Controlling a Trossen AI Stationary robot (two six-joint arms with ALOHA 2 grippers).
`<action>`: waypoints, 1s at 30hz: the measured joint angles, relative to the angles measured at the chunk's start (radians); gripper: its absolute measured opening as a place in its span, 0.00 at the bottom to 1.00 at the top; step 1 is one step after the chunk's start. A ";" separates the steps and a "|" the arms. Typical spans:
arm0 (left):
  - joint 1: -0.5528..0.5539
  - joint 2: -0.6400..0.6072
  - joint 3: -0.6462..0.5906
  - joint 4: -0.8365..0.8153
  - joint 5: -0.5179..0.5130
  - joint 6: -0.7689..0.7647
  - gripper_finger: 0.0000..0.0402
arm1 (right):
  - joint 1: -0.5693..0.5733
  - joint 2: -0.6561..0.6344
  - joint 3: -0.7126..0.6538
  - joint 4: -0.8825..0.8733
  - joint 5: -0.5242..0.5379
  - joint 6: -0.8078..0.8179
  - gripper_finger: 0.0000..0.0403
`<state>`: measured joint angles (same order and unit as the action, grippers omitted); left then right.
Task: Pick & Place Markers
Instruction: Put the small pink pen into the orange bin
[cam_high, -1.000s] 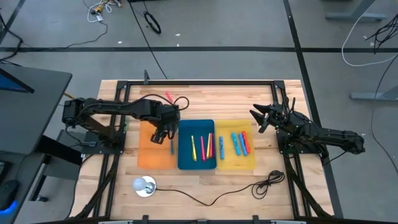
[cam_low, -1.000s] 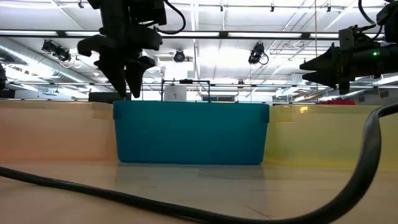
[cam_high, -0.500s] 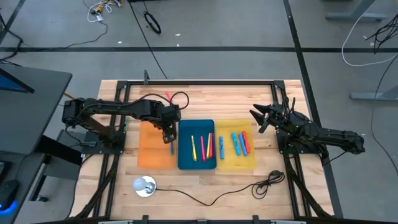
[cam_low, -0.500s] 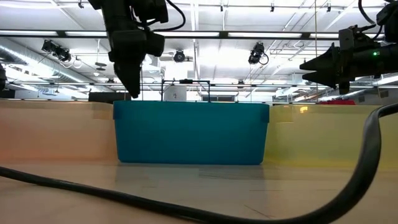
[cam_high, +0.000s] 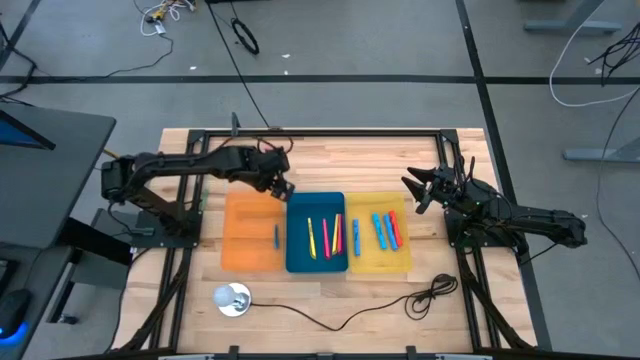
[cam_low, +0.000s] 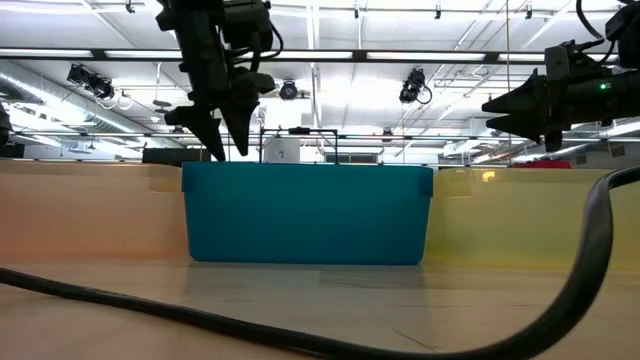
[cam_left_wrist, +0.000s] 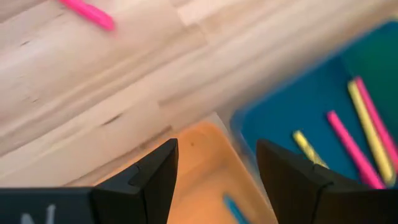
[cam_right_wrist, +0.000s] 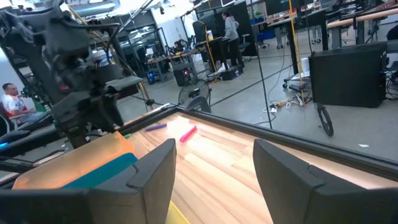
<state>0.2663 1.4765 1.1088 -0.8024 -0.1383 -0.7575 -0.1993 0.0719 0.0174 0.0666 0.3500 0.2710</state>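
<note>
Left gripper (cam_high: 287, 187): you have it hanging above the far corner where the orange tray (cam_high: 245, 245) meets the blue tray (cam_high: 297, 262); its jaws stand apart with nothing between them.
Right gripper (cam_high: 412, 192): your waiting arm holds it off the far right side of the yellow tray (cam_high: 369, 264); jaws parted and empty.
Markers: you can see one blue marker (cam_high: 276, 235) lying in the orange tray, several (cam_high: 326, 238) in the blue tray, several more (cam_high: 382, 230) in the yellow tray.
Stray marker: a pink marker (cam_left_wrist: 87, 14) lies on the bare worktop (cam_high: 340, 160) beyond the trays.
</note>
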 joint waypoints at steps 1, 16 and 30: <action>0.017 0.000 0.000 0.004 0.000 -0.015 0.55 | 0.000 0.000 0.000 0.000 0.000 0.000 0.53; 0.296 0.135 0.103 -0.017 -0.013 -0.177 0.55 | 0.000 0.000 0.000 0.000 0.000 0.000 0.53; 0.438 0.442 0.365 -0.128 0.083 -0.380 0.55 | 0.000 0.000 0.000 0.000 0.000 0.000 0.53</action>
<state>0.7043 1.9186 1.4739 -0.9301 -0.0558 -1.1374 -0.1993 0.0719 0.0174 0.0666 0.3500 0.2714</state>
